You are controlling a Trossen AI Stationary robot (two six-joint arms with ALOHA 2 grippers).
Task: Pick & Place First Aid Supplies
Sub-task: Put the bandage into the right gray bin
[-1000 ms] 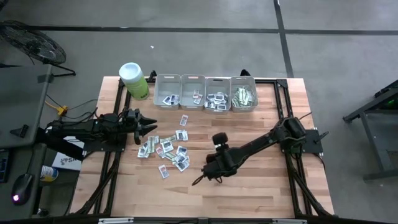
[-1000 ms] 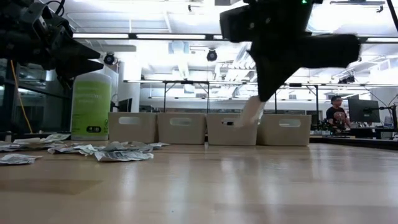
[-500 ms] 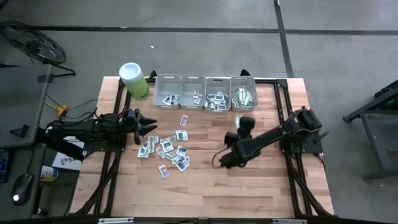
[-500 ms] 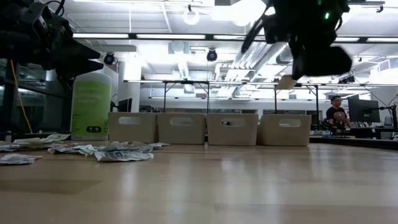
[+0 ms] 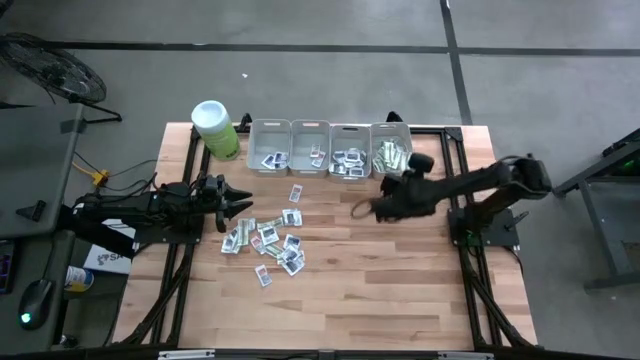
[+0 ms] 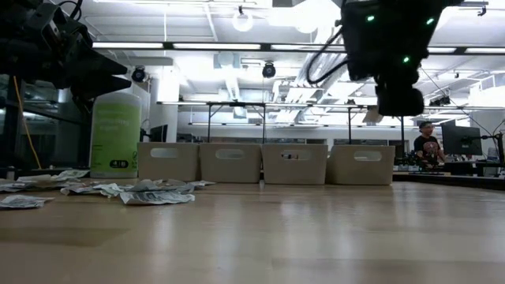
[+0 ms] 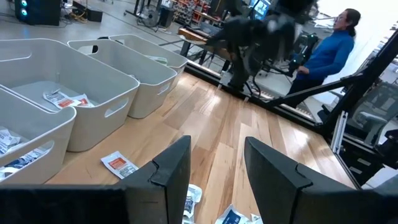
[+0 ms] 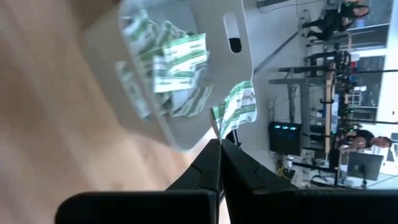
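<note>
Four bins (image 5: 291,133) already hold packets; your right hand (image 8: 219,138), pinching a green strip (image 8: 237,107), nears the last bin (image 5: 392,153). About a dozen packets (image 5: 268,243) remain on the counter (image 5: 380,290) beside your spread left hand (image 5: 243,203).

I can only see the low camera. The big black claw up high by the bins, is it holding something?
Observer: Yes. The right claw is shut on a green-and-white strip packet.
Operator: Which bin is it close to?
Observer: The rightmost bin, which holds a heap of green-and-white strips.
Operator: What about the other claw?
Observer: The left claw is open, beside the pile of packets on the table.
</note>
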